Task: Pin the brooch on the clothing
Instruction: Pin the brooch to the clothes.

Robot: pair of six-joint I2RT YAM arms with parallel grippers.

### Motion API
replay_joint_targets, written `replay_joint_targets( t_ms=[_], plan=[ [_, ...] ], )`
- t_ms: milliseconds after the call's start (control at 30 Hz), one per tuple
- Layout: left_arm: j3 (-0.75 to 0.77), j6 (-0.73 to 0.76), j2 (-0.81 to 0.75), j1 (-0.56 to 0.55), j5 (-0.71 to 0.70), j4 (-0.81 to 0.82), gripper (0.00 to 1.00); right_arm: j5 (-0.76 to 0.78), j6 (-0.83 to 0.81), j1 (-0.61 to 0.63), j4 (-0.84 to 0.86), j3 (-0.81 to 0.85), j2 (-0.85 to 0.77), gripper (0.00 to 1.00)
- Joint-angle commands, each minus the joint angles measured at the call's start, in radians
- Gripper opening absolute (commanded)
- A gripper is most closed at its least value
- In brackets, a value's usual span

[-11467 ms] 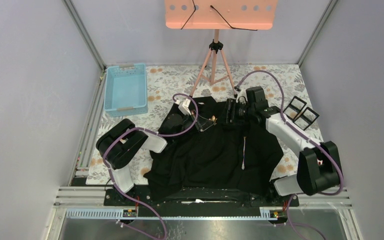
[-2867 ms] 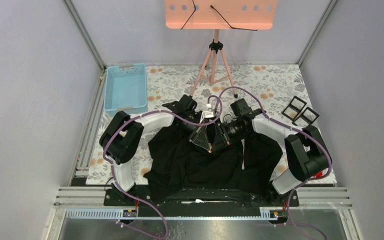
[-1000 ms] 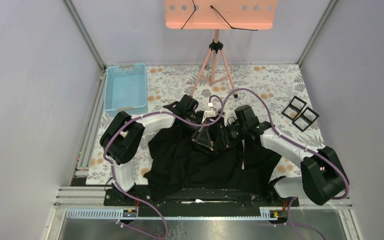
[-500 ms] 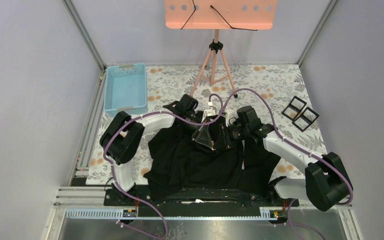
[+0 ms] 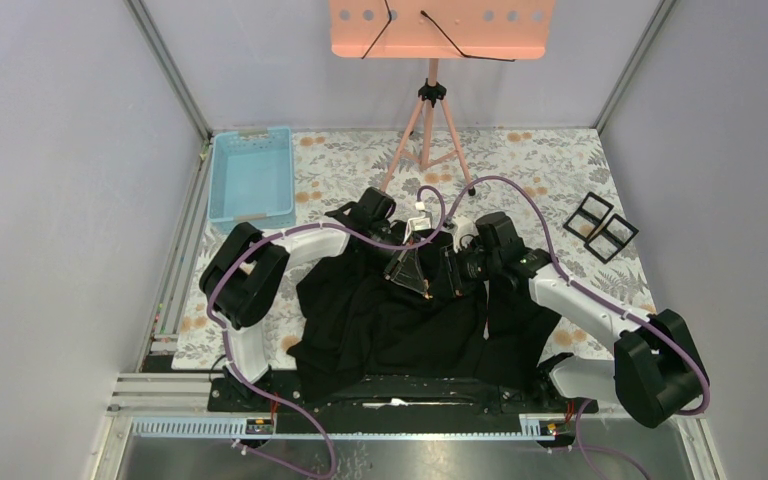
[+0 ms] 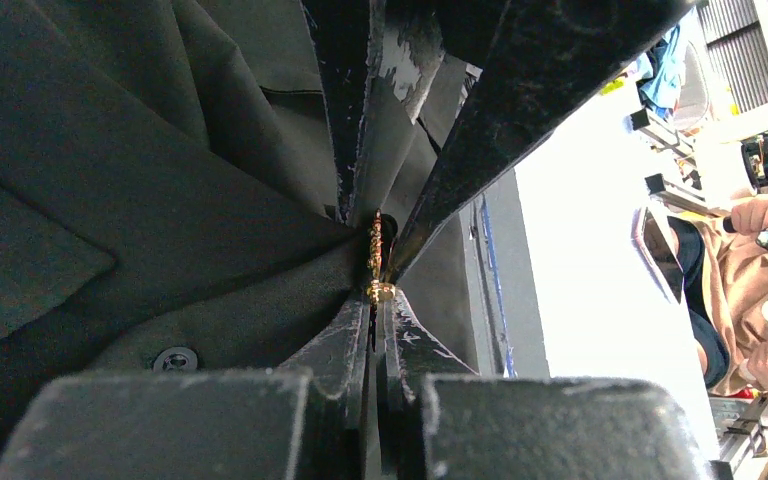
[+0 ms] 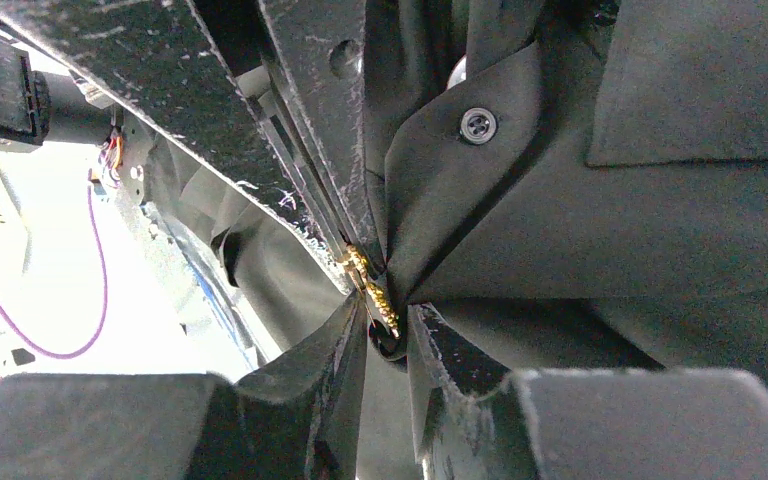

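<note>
The clothing (image 5: 400,335), a black shirt, lies spread across the near middle of the table. Both grippers meet above its chest. My left gripper (image 5: 422,290) is shut on the small gold brooch (image 6: 373,250), which sticks out past its tips against a button-front fold (image 6: 210,250). My right gripper (image 5: 444,276) faces it from the right. Its fingertips (image 7: 350,320) stand slightly open at a raised fold of the clothing (image 7: 520,250), with the brooch (image 7: 372,290) lying in the narrow gap beside the fold. A shirt button (image 7: 478,124) shows just above.
A light blue basket (image 5: 252,178) stands at the back left. A pink tripod stand (image 5: 430,120) rises at the back centre. Two black square frames (image 5: 600,225) lie at the right on the floral table cover (image 5: 540,160).
The right arm's elbow has swung a little to the right and nearer. Both grippers stay together at the same spot on the shirt, the left still shut and the right now more closed.
</note>
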Motion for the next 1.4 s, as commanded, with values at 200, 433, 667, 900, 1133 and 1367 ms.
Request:
replay_joint_targets(
  t_ms=[200,433,667,900,1133,1367],
  plan=[
    [-0.016,-0.018,-0.029,-0.017,0.084,0.05,0.0,0.081,0.004,0.004,0.058,0.043,-0.002,0.26],
    [-0.021,-0.028,-0.029,-0.018,0.075,0.064,0.0,0.115,0.031,0.003,0.081,0.037,-0.014,0.26],
    [-0.066,-0.129,-0.04,-0.006,0.027,0.2,0.0,0.102,0.022,0.004,0.08,0.025,-0.043,0.26],
    [-0.074,-0.149,-0.033,0.005,-0.001,0.223,0.0,0.091,0.027,0.004,0.083,0.013,-0.08,0.3],
    [-0.076,-0.149,-0.035,0.007,-0.015,0.224,0.0,0.101,0.043,0.002,0.072,0.02,-0.131,0.37],
    [-0.078,-0.163,-0.042,0.009,-0.018,0.223,0.0,0.111,0.035,0.003,0.042,0.032,-0.149,0.42]
  ],
)
